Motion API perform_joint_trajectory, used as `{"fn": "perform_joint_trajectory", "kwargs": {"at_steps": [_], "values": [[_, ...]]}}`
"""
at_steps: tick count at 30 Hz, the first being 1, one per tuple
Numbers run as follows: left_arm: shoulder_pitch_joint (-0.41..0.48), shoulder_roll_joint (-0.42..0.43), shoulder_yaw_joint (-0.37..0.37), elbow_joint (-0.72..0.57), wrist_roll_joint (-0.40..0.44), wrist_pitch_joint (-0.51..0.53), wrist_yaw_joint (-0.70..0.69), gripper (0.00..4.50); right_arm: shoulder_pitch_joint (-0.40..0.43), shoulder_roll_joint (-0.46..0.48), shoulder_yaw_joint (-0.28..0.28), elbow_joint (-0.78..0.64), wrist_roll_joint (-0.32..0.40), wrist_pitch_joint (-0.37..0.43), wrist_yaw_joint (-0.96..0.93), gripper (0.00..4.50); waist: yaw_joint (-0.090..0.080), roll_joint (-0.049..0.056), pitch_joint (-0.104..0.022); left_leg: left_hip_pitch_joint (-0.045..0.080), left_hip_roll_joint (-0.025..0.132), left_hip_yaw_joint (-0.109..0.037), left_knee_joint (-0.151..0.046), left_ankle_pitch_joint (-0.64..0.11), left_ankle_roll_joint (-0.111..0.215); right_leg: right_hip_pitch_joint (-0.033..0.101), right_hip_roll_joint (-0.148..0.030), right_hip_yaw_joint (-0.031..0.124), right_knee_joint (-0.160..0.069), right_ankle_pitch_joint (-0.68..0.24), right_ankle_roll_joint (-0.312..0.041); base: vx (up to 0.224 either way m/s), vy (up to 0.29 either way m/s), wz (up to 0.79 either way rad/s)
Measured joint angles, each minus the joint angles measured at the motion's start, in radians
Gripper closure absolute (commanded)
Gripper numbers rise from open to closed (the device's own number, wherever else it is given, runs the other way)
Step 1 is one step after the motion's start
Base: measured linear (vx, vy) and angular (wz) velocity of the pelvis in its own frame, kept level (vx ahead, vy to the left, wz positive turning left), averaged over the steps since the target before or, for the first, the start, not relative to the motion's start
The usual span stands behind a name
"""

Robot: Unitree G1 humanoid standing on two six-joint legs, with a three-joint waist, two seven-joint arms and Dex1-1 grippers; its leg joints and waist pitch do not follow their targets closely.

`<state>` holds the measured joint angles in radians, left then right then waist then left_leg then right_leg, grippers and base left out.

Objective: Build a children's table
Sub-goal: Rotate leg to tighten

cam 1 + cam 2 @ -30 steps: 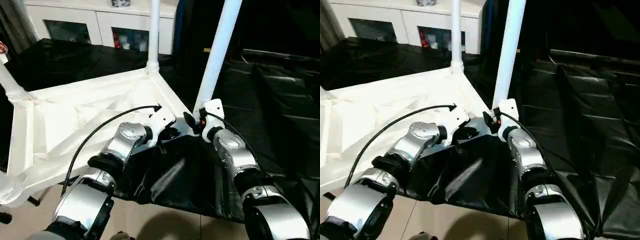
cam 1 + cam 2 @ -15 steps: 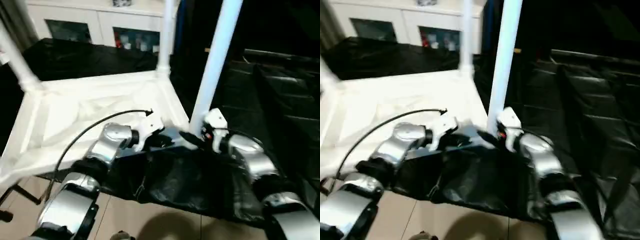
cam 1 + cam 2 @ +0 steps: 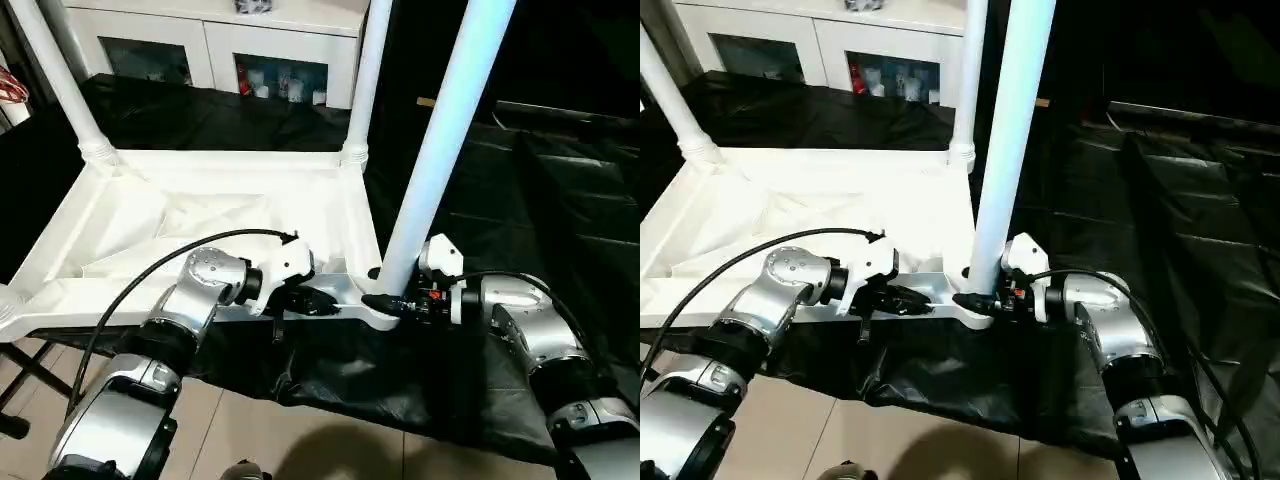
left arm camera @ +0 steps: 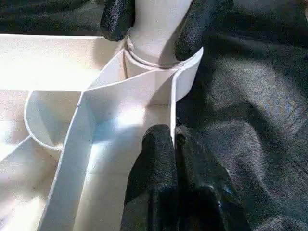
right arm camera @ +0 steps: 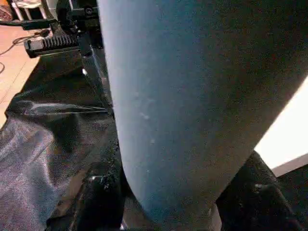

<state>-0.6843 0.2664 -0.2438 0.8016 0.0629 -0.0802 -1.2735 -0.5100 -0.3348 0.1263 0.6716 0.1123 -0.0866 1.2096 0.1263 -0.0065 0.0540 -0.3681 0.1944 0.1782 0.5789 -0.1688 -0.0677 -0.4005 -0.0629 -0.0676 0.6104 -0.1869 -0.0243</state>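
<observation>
The children's table lies upside down, its white rimmed top point(image 3: 200, 220) on a black-covered surface. Three white legs stand up from corner sockets: the near right one point(image 3: 440, 150), one behind it point(image 3: 368, 80), one at the back left point(image 3: 55, 80). My left gripper point(image 3: 318, 300) is shut on the thin near rim point(image 4: 174, 120) just beside the near right socket. My right gripper point(image 3: 385, 300) is closed on the base of the near right leg, one finger point(image 5: 98, 192) on each side, both touching it.
A white cabinet with glass doors point(image 3: 260, 50) stands behind. Crumpled black sheeting point(image 3: 560, 200) covers the surface to the right and hangs over its front edge. Tan floor point(image 3: 250, 430) lies below me. A black stand foot point(image 3: 30, 370) is at the lower left.
The table top has swung round, so its near rim now lies across in front of me. My right gripper's fingers have narrowed around the leg's base. The left gripper kept hold of the rim.
</observation>
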Motion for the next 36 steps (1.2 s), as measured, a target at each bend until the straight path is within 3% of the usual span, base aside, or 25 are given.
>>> {"fn": "perform_joint_trajectory", "kwargs": {"at_steps": [5,9,12,16,17,18,20,36], "values": [[-0.028,-0.034,0.004,0.056,0.019,0.003,0.104,4.50,0.006,0.030,-0.025,-0.001,-0.012,0.042,-0.153,2.54,0.001,0.000,-0.001,0.004,0.000,0.000,0.000,0.000,0.000,0.004,0.000,0.000,0.000,-0.001,0.002,0.000,0.000,0.00],[-0.052,-0.068,0.007,0.095,0.039,0.025,0.212,4.50,-0.007,0.085,-0.054,0.031,-0.035,0.064,-0.342,2.54,-0.013,0.000,-0.001,0.008,-0.002,0.000,0.000,0.000,0.000,0.006,-0.002,0.001,-0.001,-0.003,0.006,0.000,0.000,0.00],[-0.115,-0.127,0.016,0.188,0.064,0.059,0.362,4.50,-0.071,0.170,-0.104,0.119,-0.059,0.093,-0.602,2.54,-0.027,0.001,0.000,0.012,-0.003,-0.001,0.000,0.000,0.000,0.009,-0.003,-0.001,-0.005,-0.004,0.006,0.000,0.000,0.00],[-0.146,-0.188,0.025,0.250,0.069,0.063,0.471,4.50,-0.109,0.210,-0.130,0.160,-0.068,0.120,-0.794,2.54,-0.038,0.004,-0.001,0.012,-0.005,-0.002,-0.008,0.000,0.000,0.014,-0.004,-0.003,-0.024,-0.003,0.006,0.000,0.000,0.00],[-0.153,-0.192,0.025,0.263,0.070,0.059,0.480,4.50,-0.110,0.215,-0.131,0.162,-0.069,0.120,-0.813,2.54,-0.038,0.004,-0.001,0.012,-0.005,-0.002,-0.008,0.000,0.000,0.015,-0.004,-0.003,-0.025,-0.003,0.006,0.000,0.000,0.00],[-0.156,-0.193,0.025,0.269,0.070,0.056,0.482,4.50,-0.110,0.218,-0.131,0.163,-0.069,0.119,-0.824,1.98,-0.038,0.004,-0.001,0.013,-0.005,-0.001,-0.008,0.000,0.000,0.016,-0.004,-0.003,-0.026,-0.003,0.005,0.000,0.000,0.00],[-0.161,-0.194,0.025,0.283,0.072,0.040,0.484,4.50,-0.109,0.226,-0.137,0.165,-0.079,0.109,-0.837,1.98,-0.038,0.004,-0.001,0.014,-0.006,-0.001,-0.008,0.000,0.000,0.017,-0.004,-0.002,-0.026,-0.002,0.005,0.000,0.000,0.00],[-0.170,-0.183,0.030,0.302,0.088,-0.013,0.525,4.50,-0.091,0.249,-0.136,0.153,-0.088,0.077,-0.829,0.44,-0.038,0.004,-0.001,0.017,-0.004,-0.001,-0.015,0.000,0.000,0.016,-0.002,-0.003,-0.026,0.011,0.000,0.000,0.000,0.00]]}}
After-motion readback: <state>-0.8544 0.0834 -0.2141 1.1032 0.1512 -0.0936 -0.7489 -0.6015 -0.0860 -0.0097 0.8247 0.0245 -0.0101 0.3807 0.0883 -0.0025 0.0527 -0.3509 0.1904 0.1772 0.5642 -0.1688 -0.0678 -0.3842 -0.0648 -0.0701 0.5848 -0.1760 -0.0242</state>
